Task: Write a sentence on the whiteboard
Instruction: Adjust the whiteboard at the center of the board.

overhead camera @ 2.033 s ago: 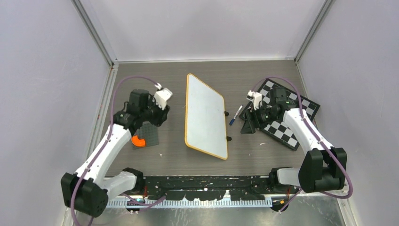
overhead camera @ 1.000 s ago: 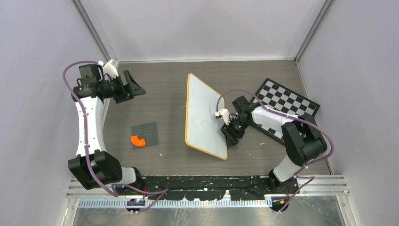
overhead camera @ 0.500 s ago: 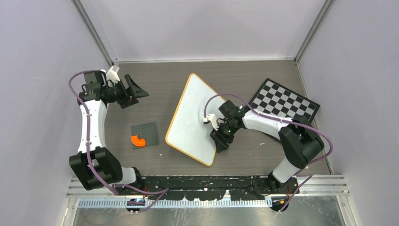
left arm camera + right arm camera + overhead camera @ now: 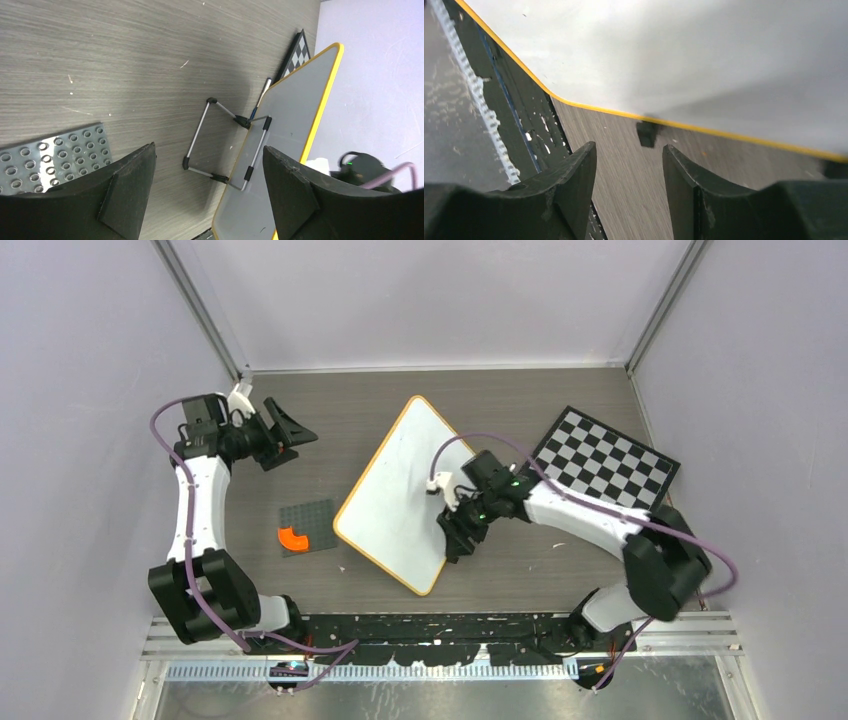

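Note:
The whiteboard (image 4: 395,490), white with an orange-yellow frame, lies at an angle in the middle of the table, propped on a wire stand (image 4: 220,145). It also shows in the left wrist view (image 4: 292,115) and fills the top of the right wrist view (image 4: 674,50), with a black clip foot (image 4: 646,133) on its edge. My right gripper (image 4: 455,538) is open and empty, low at the board's near right edge (image 4: 629,167). My left gripper (image 4: 297,433) is open and empty, raised at the far left (image 4: 207,152). A marker (image 4: 262,97) lies behind the board.
A black-and-white checkered board (image 4: 603,455) lies at the back right. A grey studded plate (image 4: 312,523) with an orange piece (image 4: 292,537) lies left of the whiteboard. The black rail (image 4: 450,625) runs along the near table edge.
The whiteboard has turned clockwise, its near end swinging left, with my right gripper moving left along its edge. My left arm rose from the grey plate to the far left.

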`<state>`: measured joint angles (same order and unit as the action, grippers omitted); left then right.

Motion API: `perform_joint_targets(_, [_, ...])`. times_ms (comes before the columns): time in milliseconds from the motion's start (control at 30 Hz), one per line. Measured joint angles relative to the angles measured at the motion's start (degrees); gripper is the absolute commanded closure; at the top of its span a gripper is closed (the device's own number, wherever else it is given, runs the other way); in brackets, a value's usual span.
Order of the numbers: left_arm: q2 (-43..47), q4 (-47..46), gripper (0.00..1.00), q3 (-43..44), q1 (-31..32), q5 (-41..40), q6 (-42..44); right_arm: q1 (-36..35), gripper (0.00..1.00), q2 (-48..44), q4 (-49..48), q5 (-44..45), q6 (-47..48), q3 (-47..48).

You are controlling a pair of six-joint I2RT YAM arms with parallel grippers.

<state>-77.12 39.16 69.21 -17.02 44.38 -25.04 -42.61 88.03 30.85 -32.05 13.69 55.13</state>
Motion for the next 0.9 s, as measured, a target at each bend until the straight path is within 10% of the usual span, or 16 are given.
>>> perform_joint_targets(233, [1.51, -3.87, 0.20, 0.00, 0.00, -0.28, -1.88, 10.80, 0.43, -15.17, -2.23, 7.32, -2.95, -3.39])
perform_joint_targets(900, [4.26, -7.67, 0.19, -1.22, -0.02, -1.31, -3.65, 14.34, 0.42, 4.46, -3.69, 14.86, 0.94, 3.54])
